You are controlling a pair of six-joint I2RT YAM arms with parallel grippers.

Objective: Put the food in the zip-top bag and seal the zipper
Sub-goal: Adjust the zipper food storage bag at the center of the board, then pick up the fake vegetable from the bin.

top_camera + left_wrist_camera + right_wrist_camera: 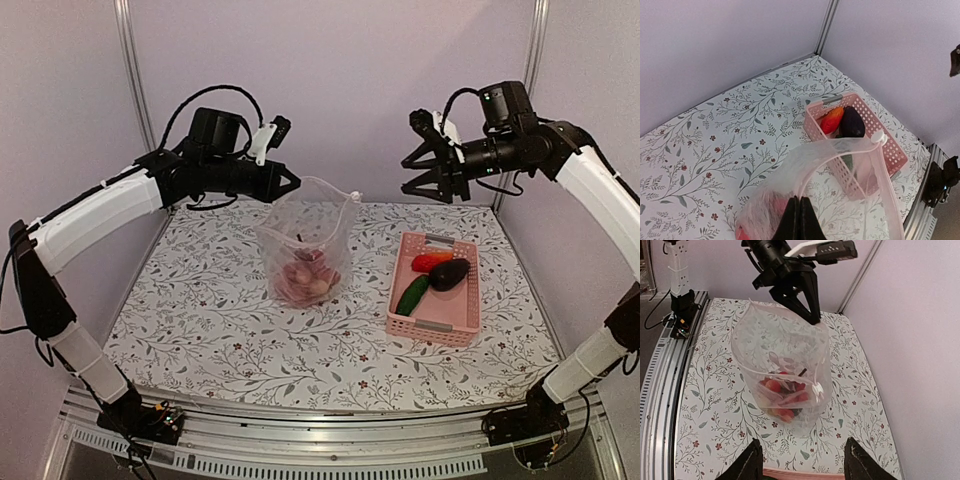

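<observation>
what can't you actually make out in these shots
- Food in the zip-top bag: crinkled plastic blurs it in every view; single pieces cannot be told apart.
- Cucumber: left wrist view, mostly behind the bag's plastic.
- Pink basket: right wrist view, cut off by the bottom edge, contents unseen.

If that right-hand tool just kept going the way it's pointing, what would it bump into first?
Most likely the zip-top bag, held up by the left tool straight ahead of the open right tool. The exact depth is hard to judge.
</observation>
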